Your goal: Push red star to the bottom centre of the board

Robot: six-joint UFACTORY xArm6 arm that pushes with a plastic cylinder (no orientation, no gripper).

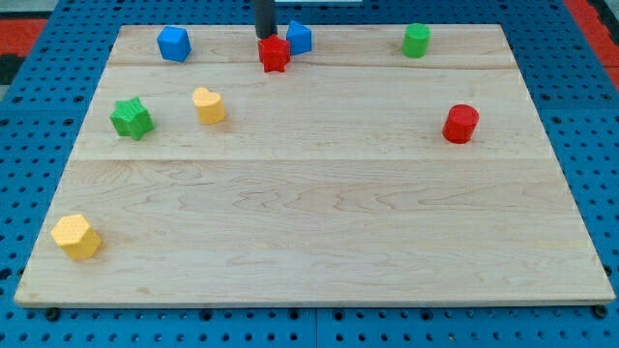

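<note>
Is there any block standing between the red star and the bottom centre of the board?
No visible block does. My tip sits just above the red star at the view's top, and bare board runs down to the bottom centre. The yellow heart and red cylinder lie off to the sides.

Rod (pixel 264 14) cut off by the view's top edge, only the lower stretch shows. My tip (pixel 264 37) sits right at the top edge of the red star (pixel 275 54); contact or a hairline gap, can't tell at this angle. Red star covers the lower-left corner of the blue block (pixel 300 38) behind it, and the rod hides none of that block. Bench (pixel 319 213) bottom corners nearly clipped by the view's bottom. Blue perforated surface (pixel 29 116) around it runs out of frame on all sides
</note>
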